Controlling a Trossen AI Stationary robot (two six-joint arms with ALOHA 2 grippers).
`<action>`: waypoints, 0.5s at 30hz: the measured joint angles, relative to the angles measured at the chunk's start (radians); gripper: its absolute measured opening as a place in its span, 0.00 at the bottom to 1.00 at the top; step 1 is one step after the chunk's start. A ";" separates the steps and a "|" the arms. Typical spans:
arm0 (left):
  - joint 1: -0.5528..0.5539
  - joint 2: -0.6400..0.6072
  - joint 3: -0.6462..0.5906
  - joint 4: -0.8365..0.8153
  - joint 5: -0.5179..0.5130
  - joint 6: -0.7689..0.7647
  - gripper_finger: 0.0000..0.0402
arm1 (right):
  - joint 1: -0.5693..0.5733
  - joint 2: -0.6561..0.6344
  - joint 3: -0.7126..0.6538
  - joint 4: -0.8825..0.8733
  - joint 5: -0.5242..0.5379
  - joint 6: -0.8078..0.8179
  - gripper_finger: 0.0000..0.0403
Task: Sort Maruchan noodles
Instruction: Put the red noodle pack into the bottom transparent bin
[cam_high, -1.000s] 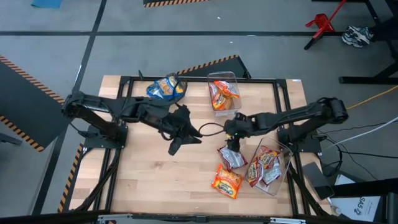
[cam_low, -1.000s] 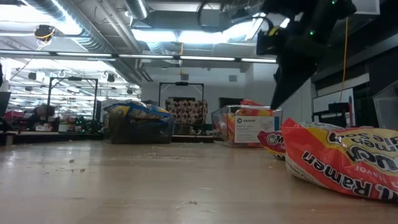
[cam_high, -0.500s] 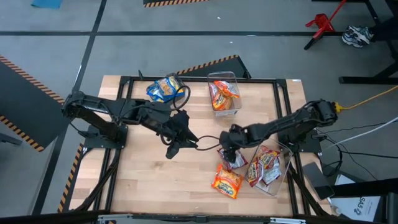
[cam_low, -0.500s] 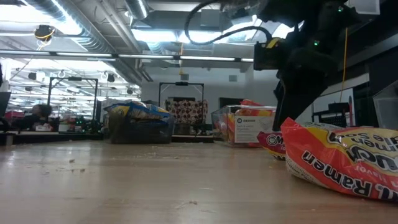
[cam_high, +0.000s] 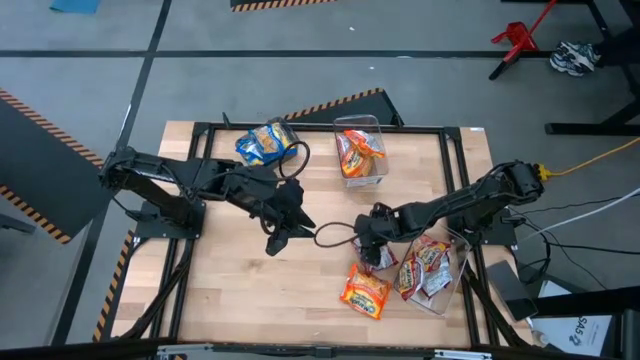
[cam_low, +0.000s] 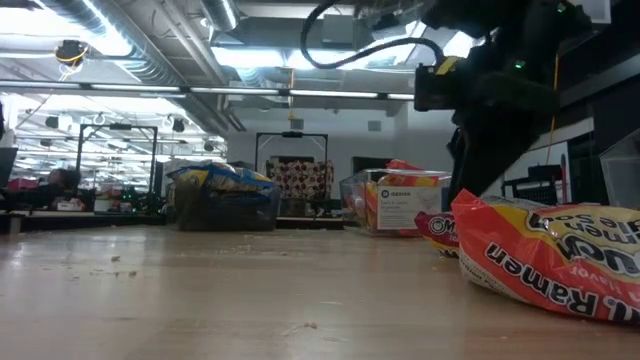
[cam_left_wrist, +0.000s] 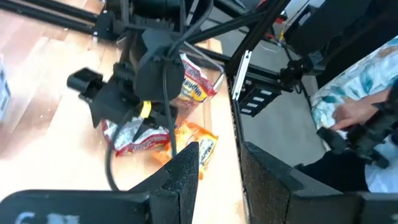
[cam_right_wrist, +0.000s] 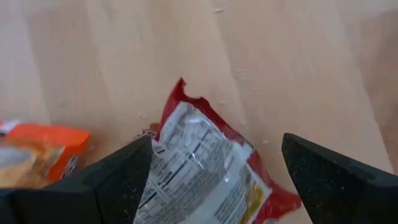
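Right gripper (cam_high: 371, 248) poised above the red noodle packet (cam_right_wrist: 202, 168) lying flat on the table (cam_high: 240, 300), right of centre near the orange packet (cam_high: 365, 294); fingers spread wide, straddling it. For a sound grasp, descend squarely and close across the packet's edge. Left gripper (cam_left_wrist: 217, 168) waits mid-table, fingers narrowly parted.

Right hand (cam_high: 371, 252) directly above a packet (cam_right_wrist: 199, 171) on the counter (cam_high: 240, 285), right of centre. Another packet (cam_high: 365, 291) lies just nearer the front. Left hand (cam_high: 284, 238) near mid-counter.
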 joint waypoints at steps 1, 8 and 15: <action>-0.001 0.000 0.000 -0.006 -0.010 0.000 0.29 | -0.001 -0.007 0.002 -0.004 0.003 0.006 0.86; -0.054 0.005 -0.013 -0.050 -0.284 0.104 0.29 | 0.000 -0.100 0.197 -0.246 0.089 -0.030 0.86; -0.012 0.030 -0.240 0.280 -0.299 0.183 0.29 | 0.019 -0.212 0.485 -0.630 0.202 -0.042 0.86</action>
